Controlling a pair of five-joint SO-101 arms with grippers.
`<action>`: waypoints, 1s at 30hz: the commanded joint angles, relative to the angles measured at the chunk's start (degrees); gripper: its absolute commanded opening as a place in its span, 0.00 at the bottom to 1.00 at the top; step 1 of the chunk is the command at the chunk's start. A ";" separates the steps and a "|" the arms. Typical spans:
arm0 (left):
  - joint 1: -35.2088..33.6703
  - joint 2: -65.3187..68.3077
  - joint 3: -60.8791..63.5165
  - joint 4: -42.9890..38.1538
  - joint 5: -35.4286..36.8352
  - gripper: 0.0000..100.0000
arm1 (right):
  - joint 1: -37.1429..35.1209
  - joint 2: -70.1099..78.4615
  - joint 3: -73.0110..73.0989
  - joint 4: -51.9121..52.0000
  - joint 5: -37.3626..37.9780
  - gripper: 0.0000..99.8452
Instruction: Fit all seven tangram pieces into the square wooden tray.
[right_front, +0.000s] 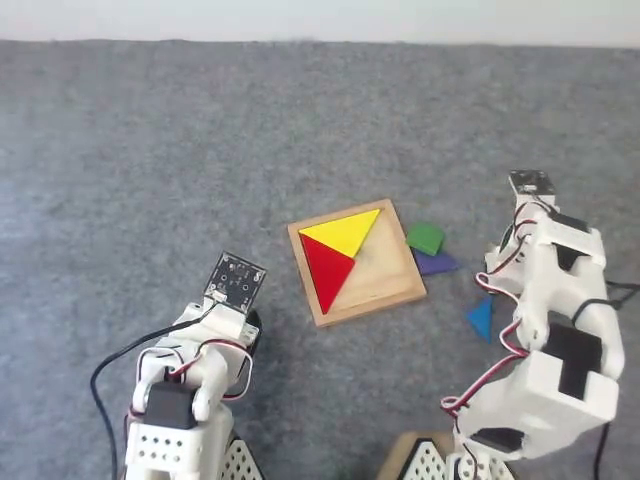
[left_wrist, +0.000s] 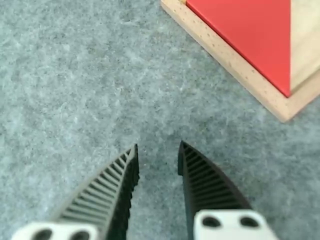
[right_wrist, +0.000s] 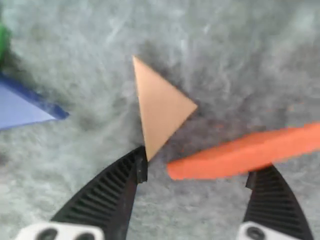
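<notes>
The square wooden tray (right_front: 400, 288) lies mid-table and holds a yellow triangle (right_front: 343, 232) and a red triangle (right_front: 327, 268). Just right of it sit a green square (right_front: 425, 238), a purple piece (right_front: 436, 263) and a small blue triangle (right_front: 481, 319). My right gripper (right_wrist: 197, 170) is open above the carpet. A tan triangle (right_wrist: 160, 110) touches one fingertip (right_wrist: 140, 167), and an orange piece (right_wrist: 240, 150) lies between the fingers. The purple piece (right_wrist: 22, 107) is off to one side. My left gripper (left_wrist: 157, 157) is open and empty, short of the tray's corner (left_wrist: 280, 107) and the red triangle (left_wrist: 250, 35).
Grey carpet covers the table. The left arm (right_front: 215, 330) stands at the tray's lower left and the right arm (right_front: 550, 300) to the tray's right, over the loose pieces. The far half of the carpet is bare.
</notes>
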 joint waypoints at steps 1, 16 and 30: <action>-0.09 -1.23 -0.66 0.18 0.44 0.12 | 3.65 -0.57 1.41 1.36 1.49 0.32; -0.09 -1.23 -0.66 0.18 0.44 0.12 | -4.53 -18.86 1.93 2.59 -12.04 0.32; -0.09 -1.23 -0.66 0.18 0.44 0.12 | -10.24 12.26 -28.66 14.73 -22.24 0.32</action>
